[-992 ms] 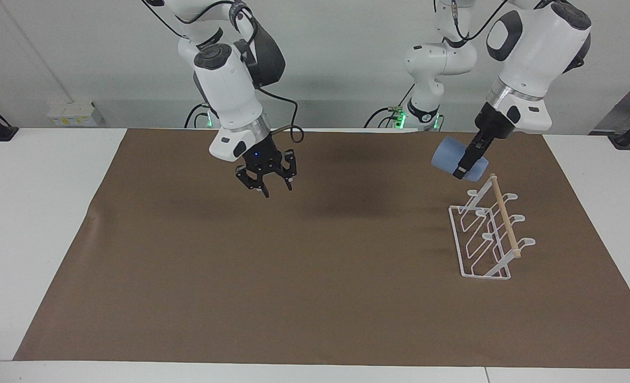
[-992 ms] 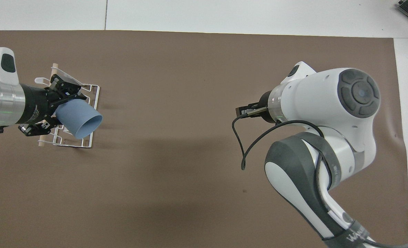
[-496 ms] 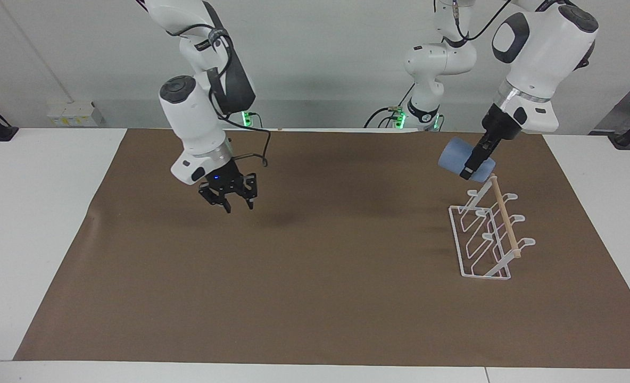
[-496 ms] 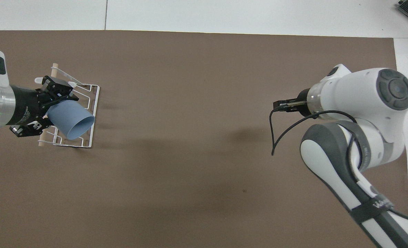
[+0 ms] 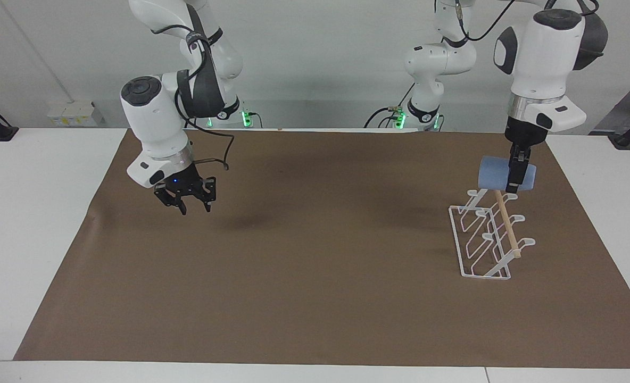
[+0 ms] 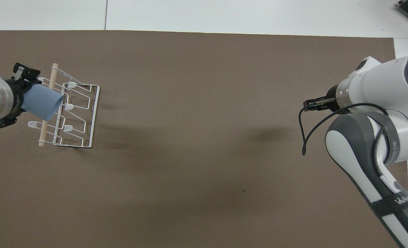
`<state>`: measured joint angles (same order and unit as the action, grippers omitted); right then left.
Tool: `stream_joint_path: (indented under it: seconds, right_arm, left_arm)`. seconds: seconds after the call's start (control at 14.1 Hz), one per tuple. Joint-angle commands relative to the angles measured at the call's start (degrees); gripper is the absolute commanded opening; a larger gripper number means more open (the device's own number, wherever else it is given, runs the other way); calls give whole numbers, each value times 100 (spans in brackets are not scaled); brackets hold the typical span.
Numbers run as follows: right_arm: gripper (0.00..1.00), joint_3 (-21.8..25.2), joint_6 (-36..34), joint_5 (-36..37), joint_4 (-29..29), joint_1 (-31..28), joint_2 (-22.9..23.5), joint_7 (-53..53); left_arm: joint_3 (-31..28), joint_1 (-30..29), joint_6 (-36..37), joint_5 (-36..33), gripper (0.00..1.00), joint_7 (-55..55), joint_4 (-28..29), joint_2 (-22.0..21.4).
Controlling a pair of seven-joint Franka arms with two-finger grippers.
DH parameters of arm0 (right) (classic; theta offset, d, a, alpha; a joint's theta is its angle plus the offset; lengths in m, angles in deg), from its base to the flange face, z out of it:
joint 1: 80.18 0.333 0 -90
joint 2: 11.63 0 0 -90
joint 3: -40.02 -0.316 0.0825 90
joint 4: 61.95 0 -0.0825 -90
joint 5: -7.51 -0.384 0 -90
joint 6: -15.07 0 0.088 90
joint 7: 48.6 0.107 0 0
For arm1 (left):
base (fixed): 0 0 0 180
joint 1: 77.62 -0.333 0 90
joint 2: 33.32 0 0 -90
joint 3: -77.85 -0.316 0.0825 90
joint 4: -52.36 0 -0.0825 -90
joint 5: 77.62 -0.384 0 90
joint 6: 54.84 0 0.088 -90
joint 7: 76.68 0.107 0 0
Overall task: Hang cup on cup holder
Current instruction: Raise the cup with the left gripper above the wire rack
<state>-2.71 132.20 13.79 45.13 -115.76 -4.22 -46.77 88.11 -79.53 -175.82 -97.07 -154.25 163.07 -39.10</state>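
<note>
The left gripper (image 5: 513, 183) hung over the cup holder (image 5: 486, 236), clamped on the cup (image 5: 495, 174), with the arm above it pointing almost straight down. The cup lay on its side in the air, its long axis roughly level and running along the table's length; from overhead its mouth (image 6: 54, 107) faced the right arm's end of the table, its base tucked in by the gripper. It sat just above the wooden dowel (image 5: 506, 223), over the middle of the rack's length. The right gripper (image 5: 186, 200) waited well away over the brown mat (image 5: 315, 298), its fingers part open.
</note>
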Motion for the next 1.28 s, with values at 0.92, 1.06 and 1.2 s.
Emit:
stream_joint_path:
  seconds: [0.92,1.06,1.2]
  right_arm:
    - [63,579,-2564,-441,-944,-28,-933,-795]
    - [64,765,-2678,-759,-926,-28,-986,-877]
    - [65,774,-2714,-760,-908,-19,-1065,-886]
  left_arm:
    - [-16,1069,461,-4760,0,-3729,-67,956]
    - [-16,1165,628,-5189,0,-4195,98,939]
    - [-16,1280,821,-5515,0,-4564,109,1078]
